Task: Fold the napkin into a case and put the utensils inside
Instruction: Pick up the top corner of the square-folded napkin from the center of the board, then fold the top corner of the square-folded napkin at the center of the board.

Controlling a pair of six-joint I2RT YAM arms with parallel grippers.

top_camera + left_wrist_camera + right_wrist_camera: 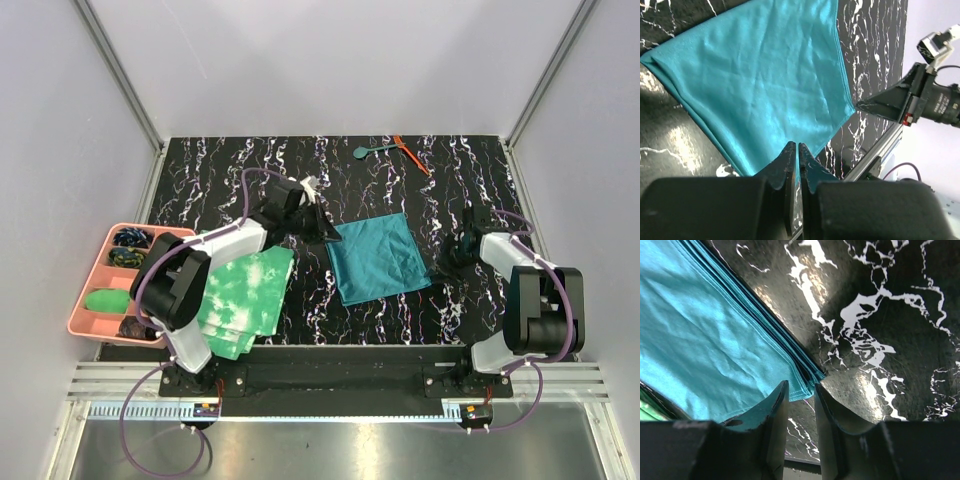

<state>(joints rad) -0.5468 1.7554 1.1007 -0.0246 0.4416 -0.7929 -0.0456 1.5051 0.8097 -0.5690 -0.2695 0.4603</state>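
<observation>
The dark teal napkin lies folded into a rough square in the middle of the marbled black table. My left gripper is at its far-left corner, and the left wrist view shows the jaws shut and empty above the napkin. At the napkin's right corner is my right gripper. It stands open, its fingertips either side of the layered corner of the napkin. The teal spoon and the orange-red stick utensil lie at the table's back edge. No finished case shows.
A pink compartment tray with small items sits at the left edge. Green-and-white tie-dye cloths are stacked between it and the napkin. Grey walls enclose the table on three sides.
</observation>
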